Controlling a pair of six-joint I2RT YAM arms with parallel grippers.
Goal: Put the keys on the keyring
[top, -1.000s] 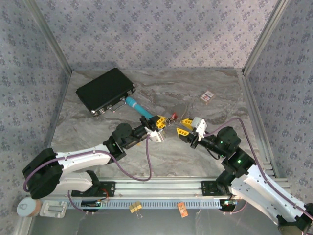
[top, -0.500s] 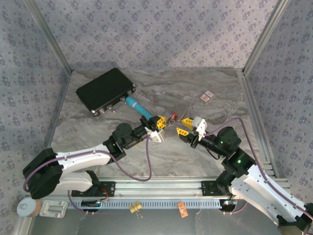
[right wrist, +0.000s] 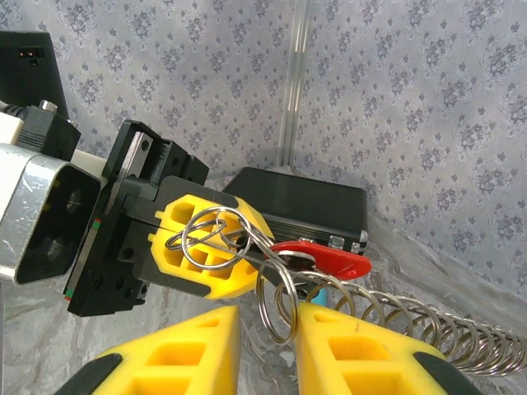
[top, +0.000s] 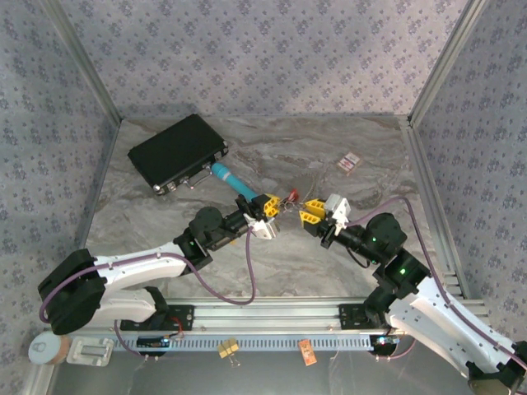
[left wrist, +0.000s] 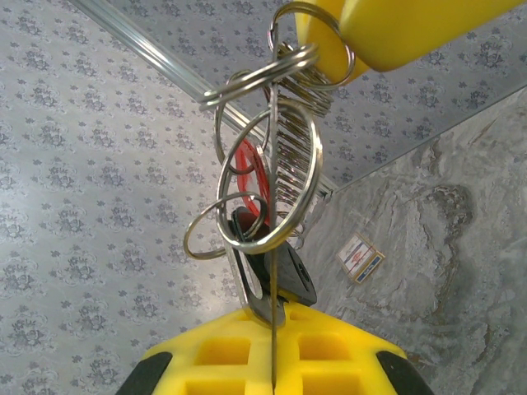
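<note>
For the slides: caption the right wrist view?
Left gripper clamps keyring with red key; one ring sits between right gripper fingers.

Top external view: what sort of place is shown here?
Probably a robot test cell, not a home: the left arm and right arm are bolted to an aluminium rail, and patterned backdrop walls enclose the marble-look table.

Soft, even light falls from above, and the shadows under the arms on the marbled surface (top: 313, 271) are faint. The top view is crisp. In the left wrist view the keyring (left wrist: 270, 177) glints brightly, while the left end effector (left wrist: 272, 329) at the bottom edge looks slightly soft.
</note>
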